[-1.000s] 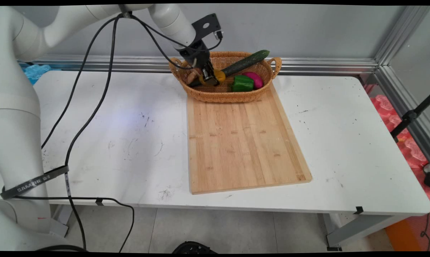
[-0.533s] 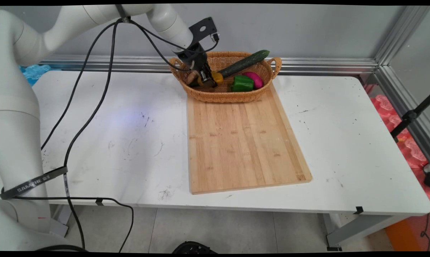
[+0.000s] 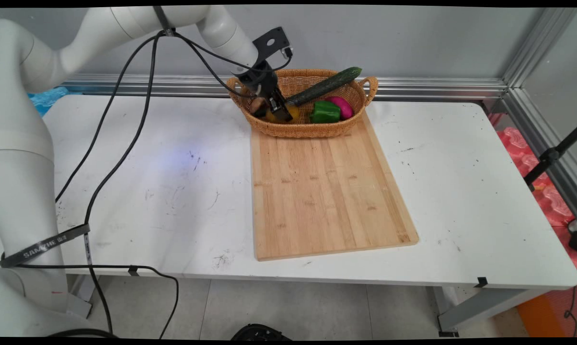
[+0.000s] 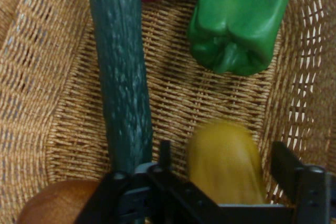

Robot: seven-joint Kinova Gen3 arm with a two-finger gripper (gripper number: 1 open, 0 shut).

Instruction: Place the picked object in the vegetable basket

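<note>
Jaws apart, straddling yellow vegetable (image 4: 224,163) on wicker basket (image 4: 173,85) floor, not clamped. Cucumber (image 4: 122,72) just outside one jaw; green bell pepper (image 4: 239,19) ahead; brown item (image 4: 58,203) beside linkage.

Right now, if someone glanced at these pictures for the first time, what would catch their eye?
Most striking is the wicker basket of bright produce at the table's far side: a long cucumber leaning out over its rim, with a green pepper and a magenta piece beside it. The black hand reaches into the basket, its open fingers on either side of a yellow piece. A bare wooden cutting board lies just in front of the basket.
</note>
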